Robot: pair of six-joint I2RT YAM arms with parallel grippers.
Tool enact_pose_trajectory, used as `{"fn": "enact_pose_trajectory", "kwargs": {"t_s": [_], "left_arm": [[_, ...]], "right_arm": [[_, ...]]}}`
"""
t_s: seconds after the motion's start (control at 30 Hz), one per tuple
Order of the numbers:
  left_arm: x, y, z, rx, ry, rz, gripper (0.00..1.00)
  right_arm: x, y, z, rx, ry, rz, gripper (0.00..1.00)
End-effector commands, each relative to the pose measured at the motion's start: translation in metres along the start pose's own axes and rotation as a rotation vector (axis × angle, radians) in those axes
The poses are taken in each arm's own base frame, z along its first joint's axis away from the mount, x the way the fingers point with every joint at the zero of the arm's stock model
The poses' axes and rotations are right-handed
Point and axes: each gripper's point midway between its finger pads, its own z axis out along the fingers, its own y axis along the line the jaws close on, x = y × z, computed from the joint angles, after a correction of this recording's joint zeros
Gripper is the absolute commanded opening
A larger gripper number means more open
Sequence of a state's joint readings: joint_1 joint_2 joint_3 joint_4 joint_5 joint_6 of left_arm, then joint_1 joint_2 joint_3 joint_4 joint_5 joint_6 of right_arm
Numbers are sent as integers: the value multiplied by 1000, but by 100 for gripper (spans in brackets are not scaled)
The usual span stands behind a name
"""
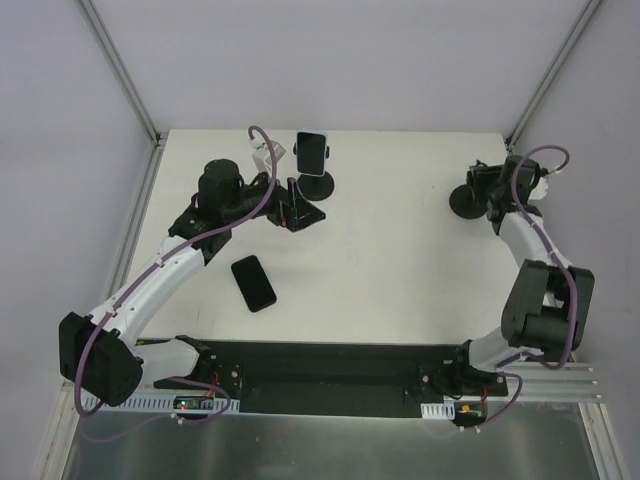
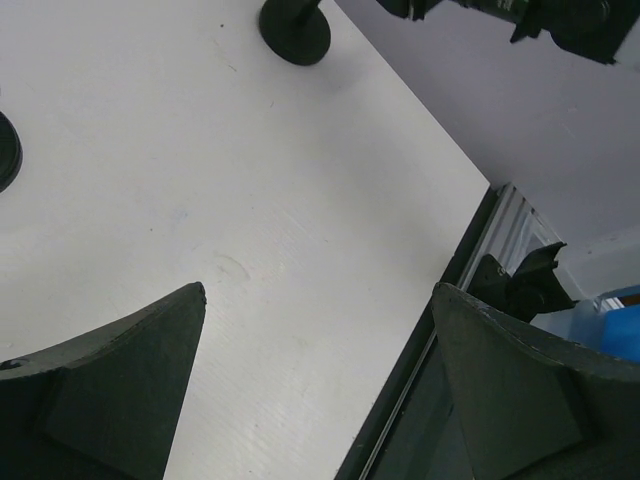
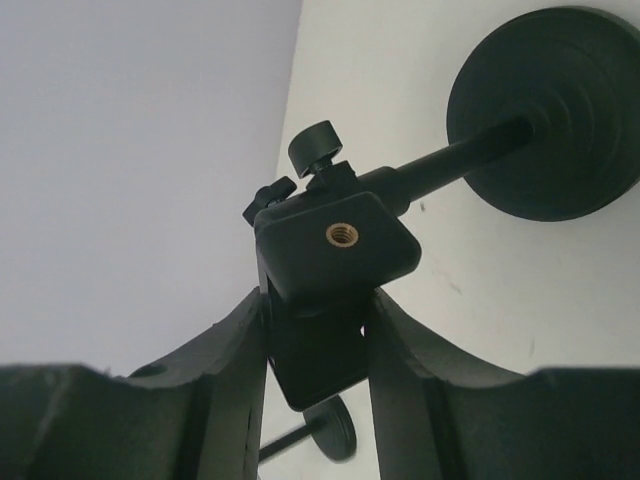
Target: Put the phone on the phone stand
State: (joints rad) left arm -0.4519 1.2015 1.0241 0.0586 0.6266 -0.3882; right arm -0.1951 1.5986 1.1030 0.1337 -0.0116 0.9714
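Observation:
A black phone (image 1: 254, 283) lies flat on the white table (image 1: 400, 270), left of centre. A black phone stand (image 1: 318, 186) at the back holds a light-coloured phone (image 1: 311, 150) in its clamp. My left gripper (image 1: 300, 212) is open and empty beside that stand's base, with only bare table between its fingers (image 2: 130, 370) in the left wrist view. A second black phone stand (image 1: 466, 203) stands at the right. My right gripper (image 1: 487, 190) is shut on its clamp head (image 3: 340, 240), and its round base (image 3: 545, 110) rests on the table.
The table's near edge with a black rail (image 2: 420, 380) shows in the left wrist view. The right stand's base (image 2: 296, 30) shows far off there. The back stand (image 3: 325, 432) shows small between the right fingers. Grey walls surround the table.

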Motion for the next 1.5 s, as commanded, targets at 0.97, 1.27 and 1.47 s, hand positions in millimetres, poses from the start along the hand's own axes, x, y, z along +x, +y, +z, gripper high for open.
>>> {"fn": "enact_pose_trajectory", "kwargs": {"t_s": [0.97, 1.27, 1.47], "left_arm": [[6, 120, -80, -653, -279, -319, 99], [73, 110, -123, -726, -292, -472, 99], [119, 119, -131, -849, -147, -624, 99]], "right_arm": [[210, 21, -203, -173, 14, 258, 10], [207, 28, -207, -193, 60, 297, 4], [206, 20, -199, -169, 60, 305, 36]]}}
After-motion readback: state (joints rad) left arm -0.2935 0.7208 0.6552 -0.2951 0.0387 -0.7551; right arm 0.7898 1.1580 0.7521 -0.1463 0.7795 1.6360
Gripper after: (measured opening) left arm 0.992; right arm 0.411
